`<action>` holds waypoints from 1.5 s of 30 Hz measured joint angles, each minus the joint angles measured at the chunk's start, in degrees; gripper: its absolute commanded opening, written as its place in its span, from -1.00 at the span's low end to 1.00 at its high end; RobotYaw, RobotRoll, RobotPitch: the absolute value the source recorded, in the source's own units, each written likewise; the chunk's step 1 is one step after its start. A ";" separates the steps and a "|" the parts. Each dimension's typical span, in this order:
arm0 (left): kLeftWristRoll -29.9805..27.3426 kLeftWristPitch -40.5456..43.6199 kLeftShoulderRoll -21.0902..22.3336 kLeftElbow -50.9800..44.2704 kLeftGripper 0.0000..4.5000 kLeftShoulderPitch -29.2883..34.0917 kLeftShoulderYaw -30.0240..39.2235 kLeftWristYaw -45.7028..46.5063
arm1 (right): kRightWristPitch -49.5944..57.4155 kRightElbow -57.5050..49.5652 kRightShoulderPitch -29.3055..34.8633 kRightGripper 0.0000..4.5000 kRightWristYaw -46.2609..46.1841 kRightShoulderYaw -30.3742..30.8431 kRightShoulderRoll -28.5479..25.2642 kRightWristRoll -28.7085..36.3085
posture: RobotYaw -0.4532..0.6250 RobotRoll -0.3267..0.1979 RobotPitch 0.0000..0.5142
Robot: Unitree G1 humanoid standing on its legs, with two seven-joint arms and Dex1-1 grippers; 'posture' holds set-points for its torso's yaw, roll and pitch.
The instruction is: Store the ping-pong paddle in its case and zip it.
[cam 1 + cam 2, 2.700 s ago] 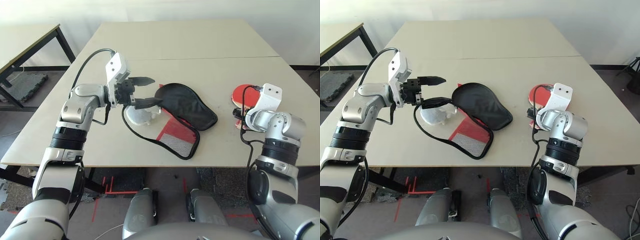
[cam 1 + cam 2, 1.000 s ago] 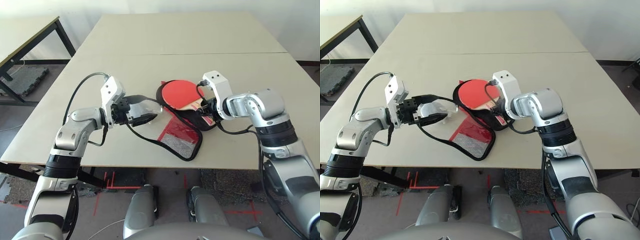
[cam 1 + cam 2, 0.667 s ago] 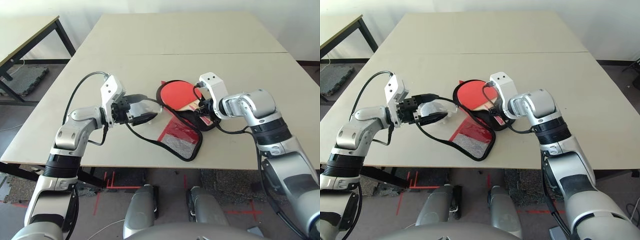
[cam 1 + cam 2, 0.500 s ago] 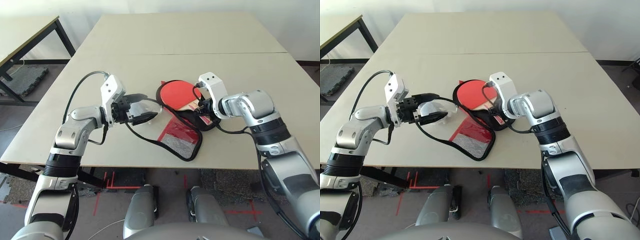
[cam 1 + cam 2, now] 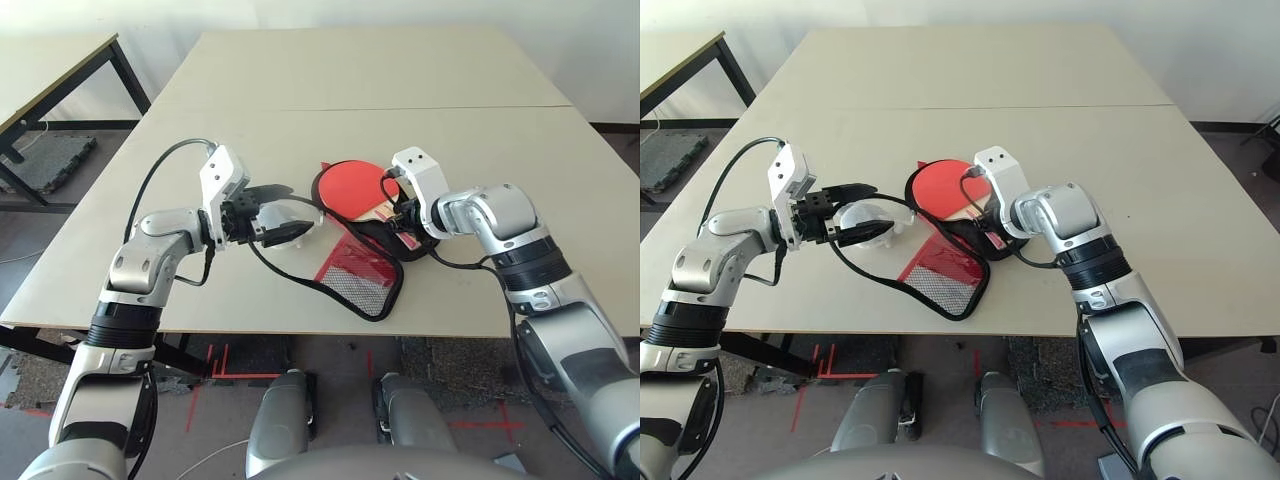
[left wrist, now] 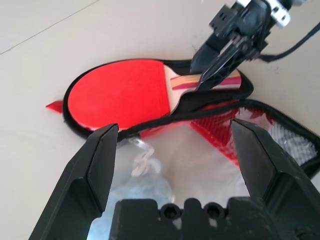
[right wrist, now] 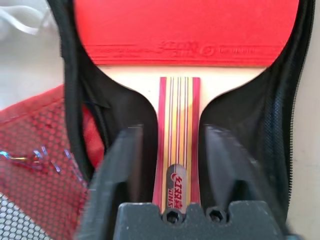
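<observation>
Ping-pong paddle (image 7: 177,30) | handle logo readable | lying in case (image 7: 282,125)

Carried from the far right of the table (image 5: 120,240) by the right gripper (image 5: 402,212), the ping-pong paddle (image 5: 352,188), and now laid on the black lining of the opened case (image 5: 365,255). Fingers (image 7: 122,165) now spread beside the handle. Lowered toward the case's lifted flap, the left gripper (image 5: 275,211), fingers apart.

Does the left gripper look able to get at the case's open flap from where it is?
Probably yes: the left gripper is open beside the flap of the case, with nothing between them.
</observation>
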 measured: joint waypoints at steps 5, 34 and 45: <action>-0.53 0.69 3.25 0.50 1.00 -0.03 2.36 -0.93 | -5.73 -4.44 0.48 0.98 5.75 -1.44 -4.94 1.26 | 0.10 0.25 -0.79; 0.08 5.75 9.80 -2.02 1.00 1.62 -4.83 -8.53 | -49.39 9.40 4.83 0.98 26.17 -14.25 -21.06 -0.97 | 0.03 0.25 -0.76; 2.54 -2.59 -7.42 12.24 1.00 -15.89 -7.10 -5.92 | -47.48 5.75 10.55 0.98 25.77 -16.40 -21.22 -0.49 | -0.13 0.25 -0.74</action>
